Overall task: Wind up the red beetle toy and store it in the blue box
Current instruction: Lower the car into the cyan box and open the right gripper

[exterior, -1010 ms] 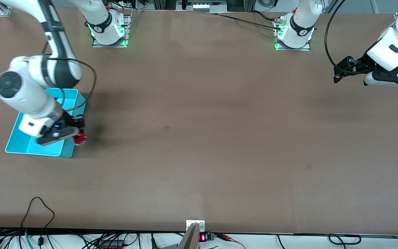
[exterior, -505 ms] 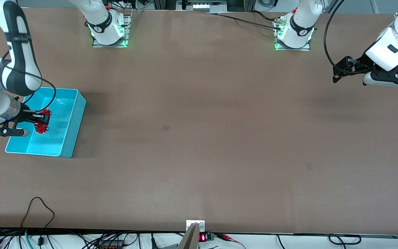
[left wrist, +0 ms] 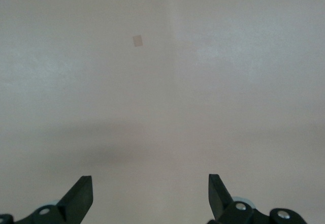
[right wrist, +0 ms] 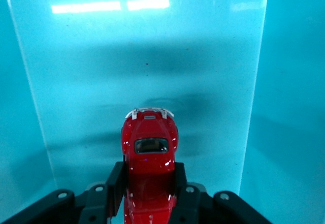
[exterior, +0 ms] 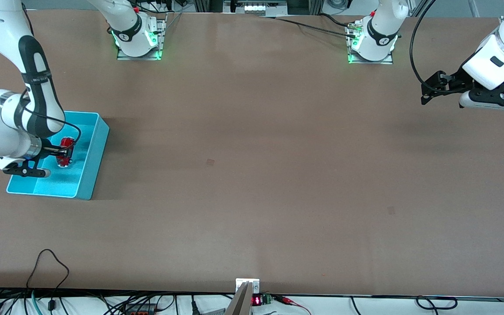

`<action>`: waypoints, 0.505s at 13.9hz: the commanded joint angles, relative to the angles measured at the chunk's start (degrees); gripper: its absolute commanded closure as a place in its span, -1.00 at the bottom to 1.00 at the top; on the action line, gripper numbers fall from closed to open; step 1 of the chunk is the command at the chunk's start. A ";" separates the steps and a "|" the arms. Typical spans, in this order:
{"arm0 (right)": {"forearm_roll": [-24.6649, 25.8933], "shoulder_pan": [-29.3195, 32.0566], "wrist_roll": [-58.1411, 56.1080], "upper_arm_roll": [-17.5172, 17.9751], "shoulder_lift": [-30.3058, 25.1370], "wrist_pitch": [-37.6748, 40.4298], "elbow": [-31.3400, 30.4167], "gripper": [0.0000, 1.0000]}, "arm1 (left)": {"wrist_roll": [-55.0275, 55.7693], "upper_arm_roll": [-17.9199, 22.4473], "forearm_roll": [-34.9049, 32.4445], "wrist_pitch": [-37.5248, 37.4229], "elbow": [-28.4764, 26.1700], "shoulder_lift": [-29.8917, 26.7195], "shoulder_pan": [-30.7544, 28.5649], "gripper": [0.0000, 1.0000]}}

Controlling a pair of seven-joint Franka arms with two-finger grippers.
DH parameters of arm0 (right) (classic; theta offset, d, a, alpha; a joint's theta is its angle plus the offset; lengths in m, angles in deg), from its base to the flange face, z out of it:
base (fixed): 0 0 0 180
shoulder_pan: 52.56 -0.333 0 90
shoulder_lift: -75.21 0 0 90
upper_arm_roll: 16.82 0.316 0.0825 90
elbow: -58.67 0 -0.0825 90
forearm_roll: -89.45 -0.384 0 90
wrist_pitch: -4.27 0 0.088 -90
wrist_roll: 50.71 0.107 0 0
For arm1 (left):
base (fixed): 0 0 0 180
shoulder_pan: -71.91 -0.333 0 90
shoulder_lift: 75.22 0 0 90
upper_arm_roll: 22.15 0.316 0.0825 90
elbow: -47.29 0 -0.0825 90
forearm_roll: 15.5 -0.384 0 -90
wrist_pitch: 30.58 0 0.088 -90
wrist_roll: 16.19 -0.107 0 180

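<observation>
The blue box [exterior: 94,155] stands at the right arm's end of the table. My right gripper [exterior: 64,152] is shut on the red beetle toy [exterior: 65,151] and holds it inside the box, just above its floor. In the right wrist view the red beetle toy [right wrist: 149,155] sits between the two black fingers [right wrist: 116,181], its silvery end pointing at the box's cyan floor [right wrist: 152,56]. My left gripper [exterior: 427,92] is open and empty, held over bare table at the left arm's end; its fingertips [left wrist: 81,191] show apart in the left wrist view.
The arm bases [exterior: 138,37] stand along the table's edge farthest from the front camera. Cables [exterior: 50,262] and a small metal bracket [exterior: 246,288] lie at the edge nearest it. The brown tabletop [exterior: 252,175] is bare between the two arms.
My right gripper has carried the red toy from over the box's rim into the box, turning as it went, and now holds it lower inside. The left arm has barely moved.
</observation>
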 commanded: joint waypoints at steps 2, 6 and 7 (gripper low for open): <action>-1.03 -0.07 -0.07 0.11 -0.05 -0.07 0.50 -0.60 | -0.56 0.60 1.19 -1.46 0.65 -0.10 0.60 -1.00; -0.50 -0.86 -0.52 0.28 -4.79 2.90 0.50 -1.00 | -0.55 0.60 1.19 -1.64 0.65 -0.10 0.60 -1.00; -0.42 -0.87 -0.60 0.46 -6.72 4.14 0.59 -1.00 | -0.47 0.60 1.19 -1.64 0.65 -0.10 0.60 -1.00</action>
